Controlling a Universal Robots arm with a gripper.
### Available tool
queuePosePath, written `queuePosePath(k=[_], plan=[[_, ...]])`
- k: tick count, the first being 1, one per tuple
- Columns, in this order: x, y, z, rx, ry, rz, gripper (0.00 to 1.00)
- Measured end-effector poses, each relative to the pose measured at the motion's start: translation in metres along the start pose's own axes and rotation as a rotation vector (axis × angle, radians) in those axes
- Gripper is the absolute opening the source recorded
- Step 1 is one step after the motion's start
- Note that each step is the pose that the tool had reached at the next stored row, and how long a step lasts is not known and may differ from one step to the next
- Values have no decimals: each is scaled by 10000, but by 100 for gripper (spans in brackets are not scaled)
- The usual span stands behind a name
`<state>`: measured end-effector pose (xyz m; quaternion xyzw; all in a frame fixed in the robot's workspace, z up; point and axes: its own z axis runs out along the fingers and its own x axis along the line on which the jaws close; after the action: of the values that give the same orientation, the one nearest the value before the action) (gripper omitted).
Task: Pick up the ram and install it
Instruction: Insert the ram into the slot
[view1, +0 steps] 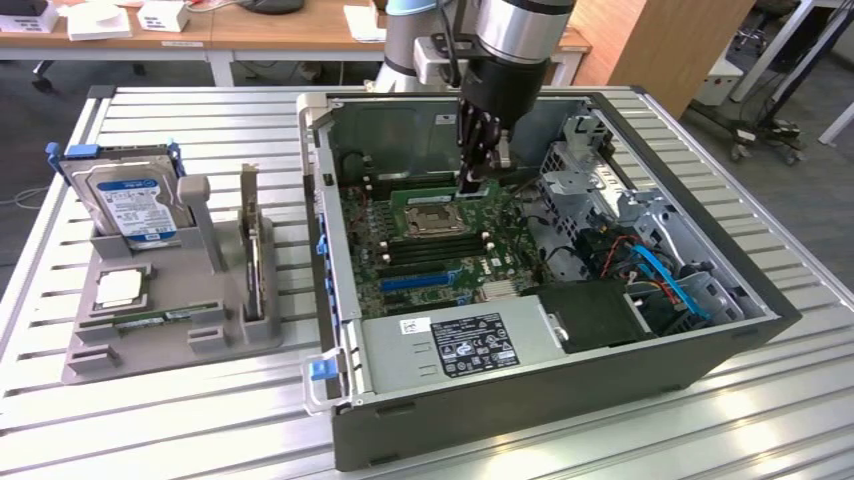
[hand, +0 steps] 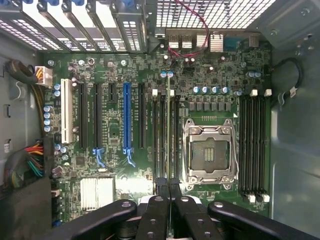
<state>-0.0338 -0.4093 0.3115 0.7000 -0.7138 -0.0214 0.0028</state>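
My gripper (view1: 477, 183) reaches down into the open computer case (view1: 534, 400), just above the motherboard (view1: 441, 260). It is shut on the ram (view1: 424, 182), a thin green stick that juts toward the exterior view's left, behind the CPU socket (view1: 430, 222). In the wrist view the ram (hand: 169, 125) appears edge-on, running out from my shut gripper (hand: 169, 184). It lines up with the black memory slots (hand: 161, 140) beside the CPU socket (hand: 207, 152). I cannot tell whether it touches a slot.
A grey rack (view1: 160, 345) on the exterior view's left holds a hard drive (view1: 134, 205), an upright dark expansion card (view1: 250, 235) and a green stick lying flat (view1: 167, 318). Case walls, the power supply (view1: 461, 340) and a drive cage (view1: 587, 180) hem in the gripper.
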Motion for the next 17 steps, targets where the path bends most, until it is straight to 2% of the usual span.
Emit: queuePosePath(k=[10,17], plan=[[2,-3,90,1,-1,23,11],[3,-9,95,0,0,27,11]])
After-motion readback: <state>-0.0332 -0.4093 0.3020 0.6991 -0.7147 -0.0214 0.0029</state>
